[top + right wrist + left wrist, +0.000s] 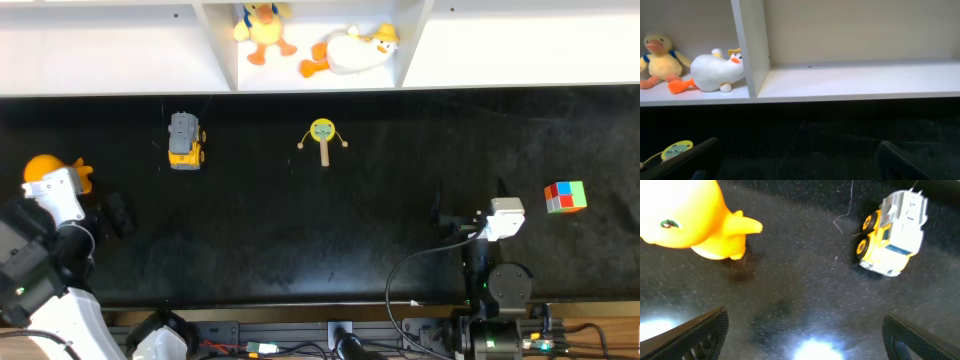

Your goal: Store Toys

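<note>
An orange rubber duck [50, 168] [690, 220] sits at the table's left edge. A grey-and-yellow toy truck [185, 140] [895, 232] stands further back, and a yellow rattle drum [322, 136] [675, 150] lies mid-table. A colour cube [565, 196] rests at the right. My left gripper [112, 216] [805, 342] is open over bare mat, short of the duck and truck. My right gripper [440, 208] [800, 162] is open, holding nothing, facing the shelf.
A white shelf [220, 50] [840, 80] runs along the back. Its middle compartment holds a yellow plush duck [262, 28] [660, 60] and a white plush duck [350, 50] [715, 72]. The right compartment's floor [865, 80] is bare. Cables lie along the front edge.
</note>
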Controlling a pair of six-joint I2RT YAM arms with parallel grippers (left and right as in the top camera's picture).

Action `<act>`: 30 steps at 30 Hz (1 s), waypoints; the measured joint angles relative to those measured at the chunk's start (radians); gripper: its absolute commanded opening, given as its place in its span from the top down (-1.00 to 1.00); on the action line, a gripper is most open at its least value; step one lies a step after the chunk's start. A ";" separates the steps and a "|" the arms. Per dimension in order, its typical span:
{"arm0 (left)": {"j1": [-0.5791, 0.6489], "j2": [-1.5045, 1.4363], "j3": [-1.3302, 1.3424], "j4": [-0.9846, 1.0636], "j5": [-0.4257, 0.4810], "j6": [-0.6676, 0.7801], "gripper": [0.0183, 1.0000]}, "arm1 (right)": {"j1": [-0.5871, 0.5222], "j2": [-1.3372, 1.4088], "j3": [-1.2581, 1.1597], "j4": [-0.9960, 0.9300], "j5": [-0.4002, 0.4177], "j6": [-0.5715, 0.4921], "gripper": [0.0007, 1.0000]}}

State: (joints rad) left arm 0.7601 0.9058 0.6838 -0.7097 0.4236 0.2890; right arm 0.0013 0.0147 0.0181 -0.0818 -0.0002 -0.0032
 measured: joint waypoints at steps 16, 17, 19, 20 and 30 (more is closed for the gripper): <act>0.233 0.039 0.024 -0.016 0.077 0.415 -0.99 | 0.000 0.000 0.000 -0.001 0.000 0.000 -0.99; 0.253 0.047 0.043 -0.035 0.074 0.435 -0.99 | 0.000 0.000 0.000 0.000 0.000 0.000 -0.99; 0.278 0.063 0.072 -0.059 0.072 0.464 -0.99 | 0.000 0.000 0.000 -0.001 0.000 0.000 -0.99; 0.291 0.074 0.089 -0.064 0.071 0.476 -0.99 | 0.000 0.000 0.000 0.000 0.000 0.000 -0.99; 0.366 0.262 0.227 -0.063 0.072 0.552 -0.99 | 0.000 0.000 0.000 -0.001 0.000 0.000 -0.99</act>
State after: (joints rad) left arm 1.1259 1.1675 0.9104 -0.7731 0.4953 0.8413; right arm 0.0013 0.0147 0.0181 -0.0826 -0.0002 -0.0036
